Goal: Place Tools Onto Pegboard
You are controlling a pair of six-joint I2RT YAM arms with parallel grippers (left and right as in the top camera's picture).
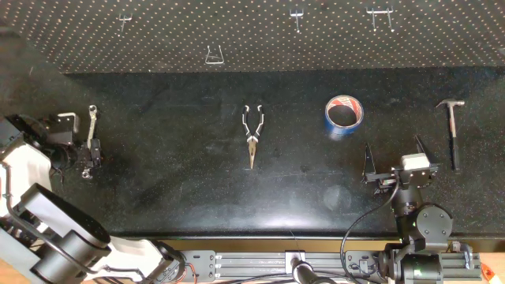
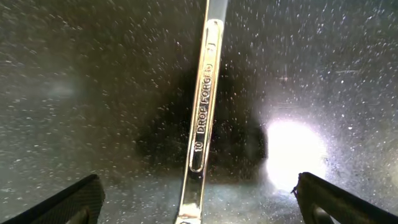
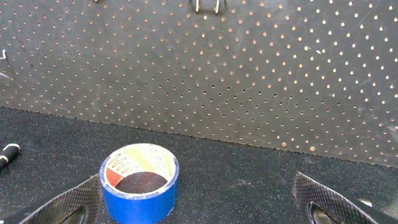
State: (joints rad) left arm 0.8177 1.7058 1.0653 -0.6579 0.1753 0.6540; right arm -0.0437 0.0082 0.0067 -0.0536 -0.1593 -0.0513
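Observation:
A silver wrench (image 1: 92, 118) lies at the table's left. My left gripper (image 1: 89, 160) hangs over its near end. In the left wrist view the wrench (image 2: 203, 106) runs straight between the two fingers of that gripper (image 2: 199, 208), which stands open and low over the black mat, touching nothing. Needle-nose pliers (image 1: 252, 130) lie mid-table, a blue tape roll (image 1: 344, 114) right of them, and a hammer (image 1: 451, 130) at the far right. My right gripper (image 1: 392, 150) is open near the front edge, facing the tape roll (image 3: 140, 183) without reaching it.
The pegboard (image 1: 260, 35) rises along the table's back, carrying wire hooks (image 1: 214, 55) (image 1: 297, 16) (image 1: 379, 14) (image 1: 124, 20). From the right wrist the pegboard (image 3: 249, 74) stands behind the tape, with a pliers handle (image 3: 7, 154) off to one side.

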